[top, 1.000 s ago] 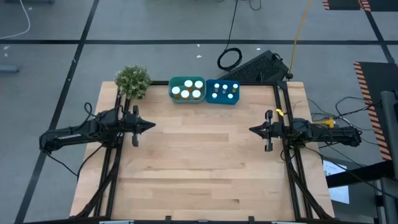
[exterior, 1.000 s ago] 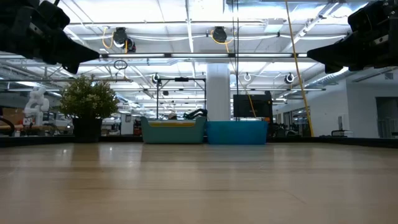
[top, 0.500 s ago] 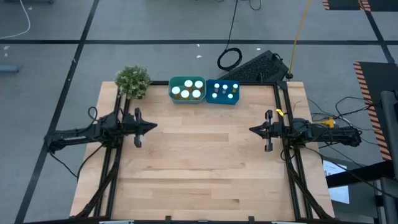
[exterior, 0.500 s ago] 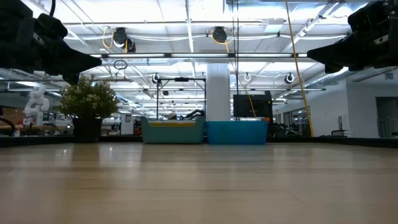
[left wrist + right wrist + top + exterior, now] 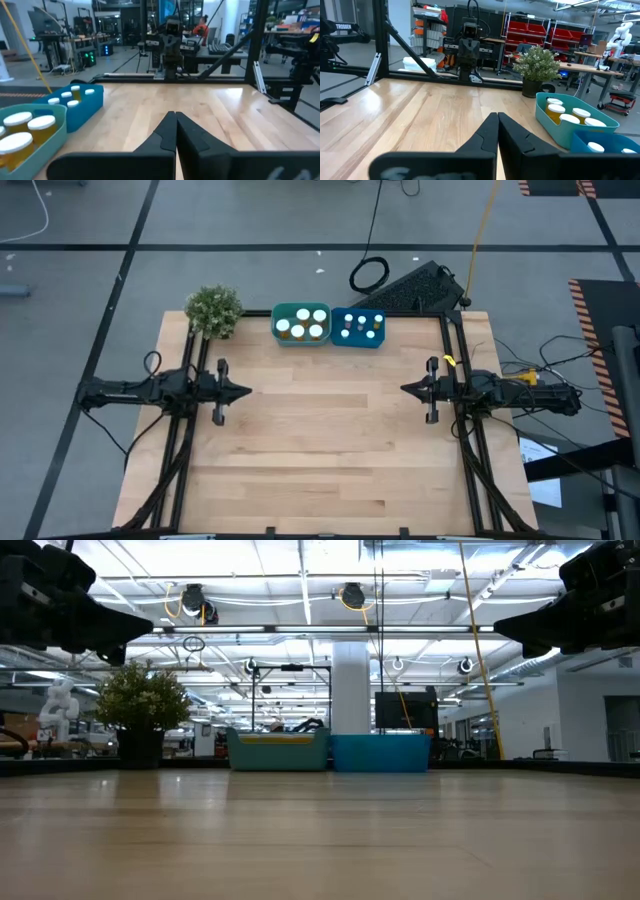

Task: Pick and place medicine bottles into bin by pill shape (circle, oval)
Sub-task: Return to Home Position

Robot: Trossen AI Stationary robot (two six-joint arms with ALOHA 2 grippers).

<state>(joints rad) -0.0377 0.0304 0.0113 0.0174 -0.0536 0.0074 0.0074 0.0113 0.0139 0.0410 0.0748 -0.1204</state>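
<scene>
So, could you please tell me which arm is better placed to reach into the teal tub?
Probably the left: the left gripper, shut, hangs nearer the teal tub than the right gripper, which sits closer to the blue tub.

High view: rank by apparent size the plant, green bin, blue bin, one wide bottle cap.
1. Green bin and blue bin: about alike, no ranking between them.
2. Plant: slightly smaller, close call.
3. Wide bottle cap: clearly smallest.

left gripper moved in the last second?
Yes. In the high view the left gripper has drifted away from the plant, toward the table's near edge. The right gripper holds its place.
</scene>
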